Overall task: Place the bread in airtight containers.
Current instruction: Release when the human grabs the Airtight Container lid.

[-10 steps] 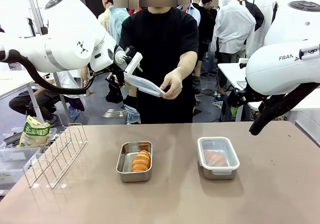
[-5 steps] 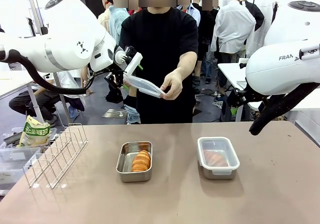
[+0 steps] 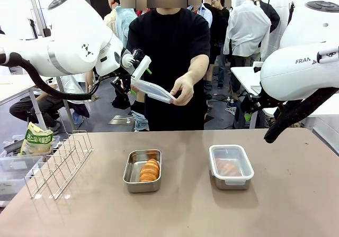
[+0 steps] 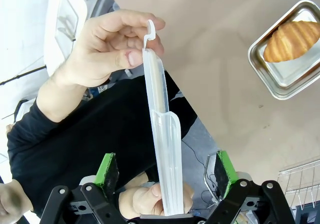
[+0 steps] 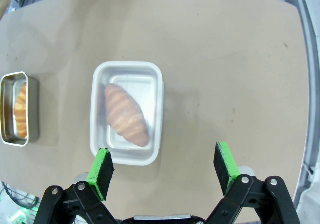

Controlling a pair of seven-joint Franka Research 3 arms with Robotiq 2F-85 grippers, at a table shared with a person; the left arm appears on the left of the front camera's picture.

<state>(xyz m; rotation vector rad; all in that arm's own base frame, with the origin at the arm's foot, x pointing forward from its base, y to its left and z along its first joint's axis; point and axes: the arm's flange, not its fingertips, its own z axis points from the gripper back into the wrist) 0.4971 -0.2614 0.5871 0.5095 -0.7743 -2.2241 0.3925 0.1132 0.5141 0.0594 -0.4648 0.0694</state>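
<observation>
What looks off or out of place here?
Nothing spilled or damaged. One tin sits open with its bread exposed; its lid is in the air, in the person's hand, between the open left pincer's pads. The other tin is lidded.

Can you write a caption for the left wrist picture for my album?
A person's hand holds a clear lid between the left gripper's open fingers.

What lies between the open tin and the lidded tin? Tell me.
Only bare brown table: in the front view, nothing rests between the open tin and the lidded tin.
</observation>
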